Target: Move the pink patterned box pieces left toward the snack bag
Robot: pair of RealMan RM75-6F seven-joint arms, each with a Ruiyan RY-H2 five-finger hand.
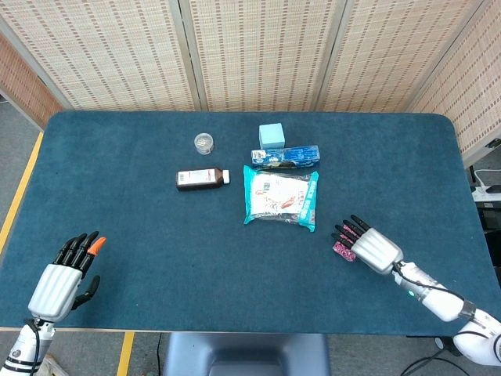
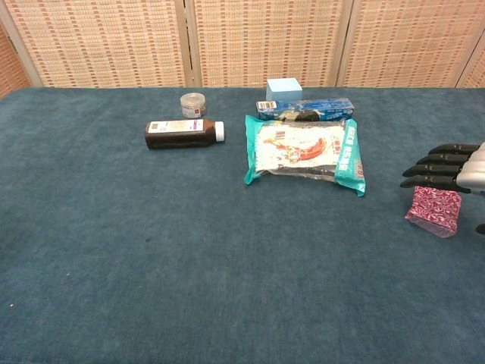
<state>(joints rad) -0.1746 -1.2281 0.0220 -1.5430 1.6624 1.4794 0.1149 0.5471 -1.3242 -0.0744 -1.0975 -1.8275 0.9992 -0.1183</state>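
Observation:
The pink patterned box [image 2: 433, 210] lies on the blue table to the right of the snack bag [image 2: 305, 152]. In the head view only a sliver of the pink patterned box [image 1: 340, 250] shows beneath my right hand [image 1: 368, 246]. That right hand [image 2: 455, 171] hovers just over the box, fingers straight and spread, pointing left toward the bag [image 1: 281, 197]; it holds nothing. My left hand [image 1: 61, 279] hovers open at the table's near left corner, far from everything.
A brown bottle [image 1: 202, 178] lies left of the bag. Behind the bag are a blue carton [image 1: 286, 157] and a light blue cube [image 1: 272, 135]; a small clear jar [image 1: 203, 142] is behind the bottle. Table edge [image 1: 235, 333] runs close to both hands.

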